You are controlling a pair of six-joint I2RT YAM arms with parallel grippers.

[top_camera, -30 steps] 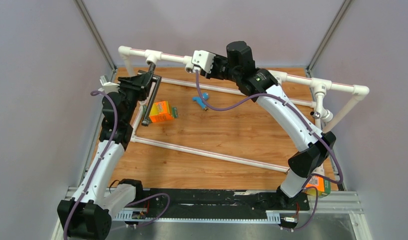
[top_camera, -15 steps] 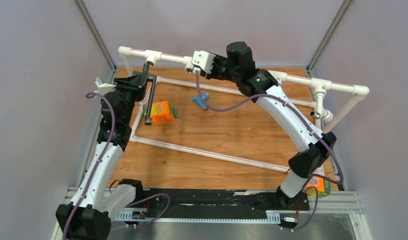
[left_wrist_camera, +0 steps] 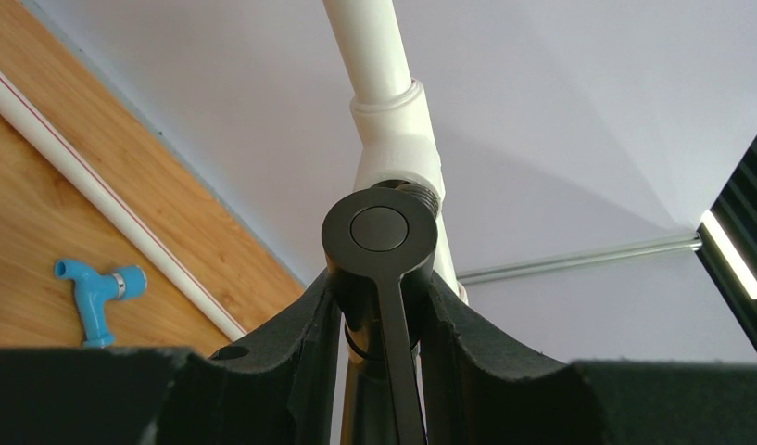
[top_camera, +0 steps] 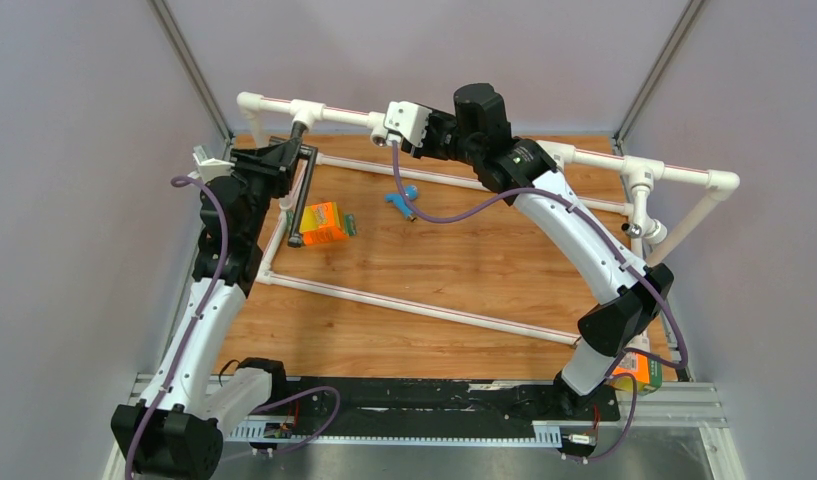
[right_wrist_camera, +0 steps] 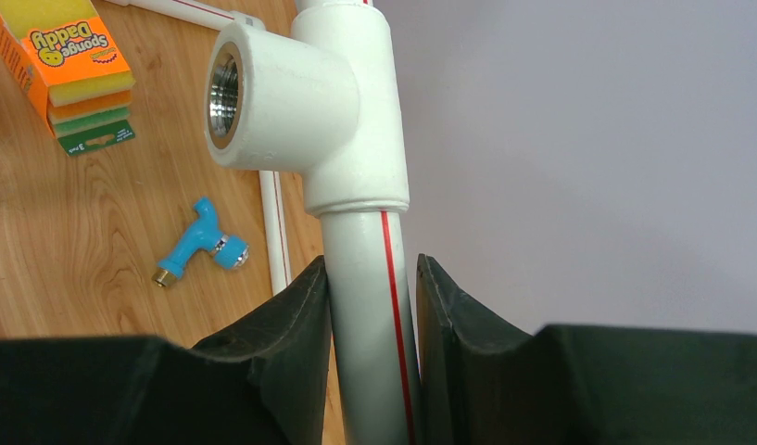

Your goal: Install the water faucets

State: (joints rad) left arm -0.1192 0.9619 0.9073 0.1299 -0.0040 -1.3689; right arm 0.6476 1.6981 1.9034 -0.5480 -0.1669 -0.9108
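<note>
We see the left end effector (left_wrist_camera: 382,306) clamped on the dark faucet (left_wrist_camera: 379,230) at a tee socket (left_wrist_camera: 397,139); the right end effector (right_wrist_camera: 370,287) grips the white pipe (right_wrist_camera: 360,236).

I see long dark L-shaped tube faucet (left_wrist_camera: 379,230) in left gripper (left_wrist_camera: 382,283), end at rear tee (left_wrist_camera: 397,148) of white pipe frame (right_wrist_camera: 351,139) | right gripper (right_wrist_camera: 372,269) around its rear rail | small blue faucet (top_camera: 399,198) on wooden counter (top_camera: 464,270), right of orange sponge box (top_camera: 322,222)

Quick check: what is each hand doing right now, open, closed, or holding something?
Left hand: closed on the dark faucet.
Right hand: closed around the white pipe.
</note>
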